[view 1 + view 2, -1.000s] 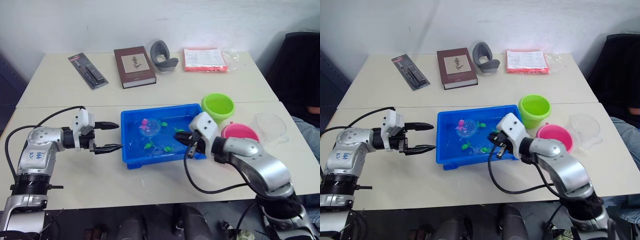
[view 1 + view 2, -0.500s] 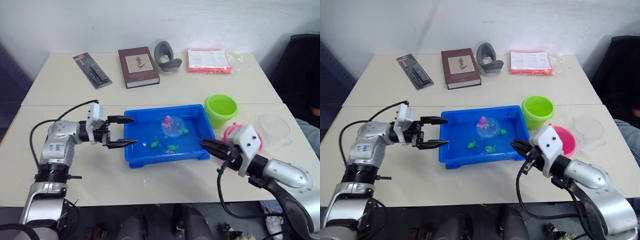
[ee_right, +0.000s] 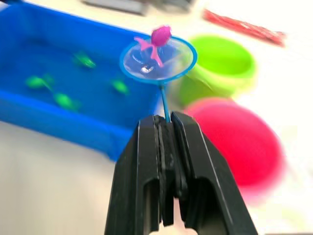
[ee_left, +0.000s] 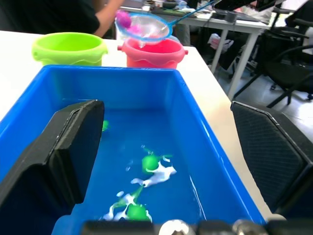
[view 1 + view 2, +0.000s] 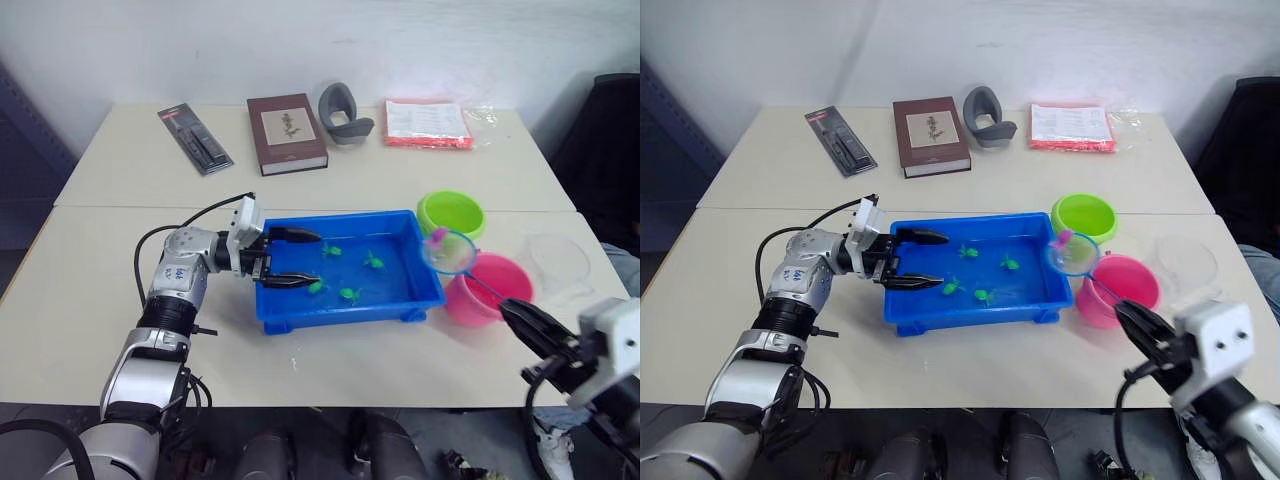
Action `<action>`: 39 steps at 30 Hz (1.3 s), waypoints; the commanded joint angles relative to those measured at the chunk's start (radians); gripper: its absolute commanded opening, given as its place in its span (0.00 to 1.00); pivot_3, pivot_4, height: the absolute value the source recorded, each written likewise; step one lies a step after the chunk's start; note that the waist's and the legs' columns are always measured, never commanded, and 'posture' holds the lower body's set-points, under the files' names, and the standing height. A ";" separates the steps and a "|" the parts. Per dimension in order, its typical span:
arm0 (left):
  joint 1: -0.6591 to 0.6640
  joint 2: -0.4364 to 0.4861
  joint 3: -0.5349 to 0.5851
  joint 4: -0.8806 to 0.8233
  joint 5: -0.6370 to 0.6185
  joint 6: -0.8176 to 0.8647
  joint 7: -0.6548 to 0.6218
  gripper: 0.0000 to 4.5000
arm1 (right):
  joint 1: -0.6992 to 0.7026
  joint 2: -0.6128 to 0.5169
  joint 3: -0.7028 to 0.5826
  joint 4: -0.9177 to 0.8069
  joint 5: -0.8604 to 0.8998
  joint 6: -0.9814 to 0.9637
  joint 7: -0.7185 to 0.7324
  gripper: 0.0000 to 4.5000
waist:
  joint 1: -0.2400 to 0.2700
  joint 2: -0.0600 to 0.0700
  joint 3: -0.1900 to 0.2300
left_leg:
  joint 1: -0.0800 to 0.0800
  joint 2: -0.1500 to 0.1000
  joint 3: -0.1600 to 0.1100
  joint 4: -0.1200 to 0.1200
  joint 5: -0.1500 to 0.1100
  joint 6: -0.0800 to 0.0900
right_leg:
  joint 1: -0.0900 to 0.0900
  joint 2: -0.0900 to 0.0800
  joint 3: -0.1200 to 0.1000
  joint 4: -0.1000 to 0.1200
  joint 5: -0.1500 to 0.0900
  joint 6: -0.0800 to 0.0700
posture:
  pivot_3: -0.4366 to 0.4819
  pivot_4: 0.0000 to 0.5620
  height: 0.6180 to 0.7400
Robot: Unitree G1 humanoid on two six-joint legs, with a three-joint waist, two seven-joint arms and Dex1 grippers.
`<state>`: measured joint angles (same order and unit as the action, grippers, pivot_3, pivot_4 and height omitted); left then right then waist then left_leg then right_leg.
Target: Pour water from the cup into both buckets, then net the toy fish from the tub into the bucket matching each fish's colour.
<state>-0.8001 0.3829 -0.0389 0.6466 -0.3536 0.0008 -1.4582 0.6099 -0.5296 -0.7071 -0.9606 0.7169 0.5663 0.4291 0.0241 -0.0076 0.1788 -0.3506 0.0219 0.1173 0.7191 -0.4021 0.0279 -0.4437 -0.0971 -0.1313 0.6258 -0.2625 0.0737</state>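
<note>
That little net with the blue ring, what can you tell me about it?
The net is a small round scoop: a blue ring holding clear, shallow mesh, on a thin blue handle. The right tool is shut on the handle's end. A magenta-pink fish lies on the ring's far edge. The net is held in the air, nearly level, between the blue tub, the green bucket and the pink bucket, touching none of them.

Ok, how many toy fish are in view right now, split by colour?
Bright green plastic toy fish, in the shallow blue plastic tub: 4
Magenta-pink plastic toy fish, in the round blue-rimmed net: 1
Total: 5
</note>
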 commanded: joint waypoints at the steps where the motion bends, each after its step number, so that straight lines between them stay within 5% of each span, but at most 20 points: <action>1: -0.021 -0.026 -0.006 -0.006 0.002 -0.006 -0.009 0.99 | 0.133 0.051 -0.117 -0.087 0.026 -0.112 -0.014 0.00 | 0.000 0.000 0.000 | 0.001 0.000 -0.001 0.000 0.000 0.000 | 0.000 0.000 0.001 0.000 0.000 0.000 | 0.48 0.27 1.00; 9: -0.017 -0.054 -0.011 -0.040 0.003 0.013 0.003 0.99 | 0.250 0.111 -0.106 -0.045 -0.209 -0.248 0.026 0.00 | -0.001 0.000 0.000 | 0.004 0.005 0.001 -0.002 0.000 0.000 | 0.000 0.000 0.005 -0.003 0.000 0.000 | 0.48 0.27 1.00; 14: -0.003 -0.061 -0.013 -0.082 -0.009 0.048 0.007 0.99 | 0.260 0.045 -0.043 0.080 -0.647 -0.507 0.037 0.00 | -0.001 0.000 0.000 | 0.005 0.005 0.002 -0.002 -0.001 0.001 | 0.000 0.000 0.008 -0.003 0.000 0.000 | 0.48 0.27 1.00; 26: 0.020 -0.094 -0.019 -0.159 -0.010 0.093 0.035 0.99 | 0.196 0.019 -0.048 0.272 -1.188 -0.837 -0.105 0.00 | -0.002 0.000 0.000 | 0.007 0.006 0.004 -0.002 0.000 0.001 | 0.000 0.002 0.017 -0.002 0.000 -0.001 | 0.48 0.27 1.00; 33: 0.022 -0.079 -0.007 -0.164 -0.009 0.089 0.053 0.99 | 0.147 -0.005 -0.085 0.303 -1.160 -0.892 -0.097 0.00 | -0.002 0.000 0.000 | 0.009 0.006 0.006 -0.002 0.000 0.001 | 0.001 0.002 0.020 -0.001 -0.001 -0.001 | 0.48 0.27 1.00; 39: 0.028 -0.003 0.028 -0.113 -0.001 0.063 0.058 0.99 | 0.038 -0.035 0.061 0.051 -0.451 -0.489 0.073 0.00 | -0.011 0.000 0.000 | 0.012 0.007 0.006 -0.002 0.000 0.001 | 0.001 0.002 0.021 0.000 -0.001 -0.002 | 0.48 0.27 1.00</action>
<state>-0.7746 0.3624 -0.0393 0.5295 -0.3478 0.0820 -1.3981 0.6480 -0.5480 -0.6663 -0.8230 0.0840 -0.0330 0.4671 0.0135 -0.0071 0.1785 -0.3382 0.0288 0.1228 0.7166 -0.4025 0.0285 -0.4421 -0.0957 -0.1106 0.6274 -0.2639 0.0711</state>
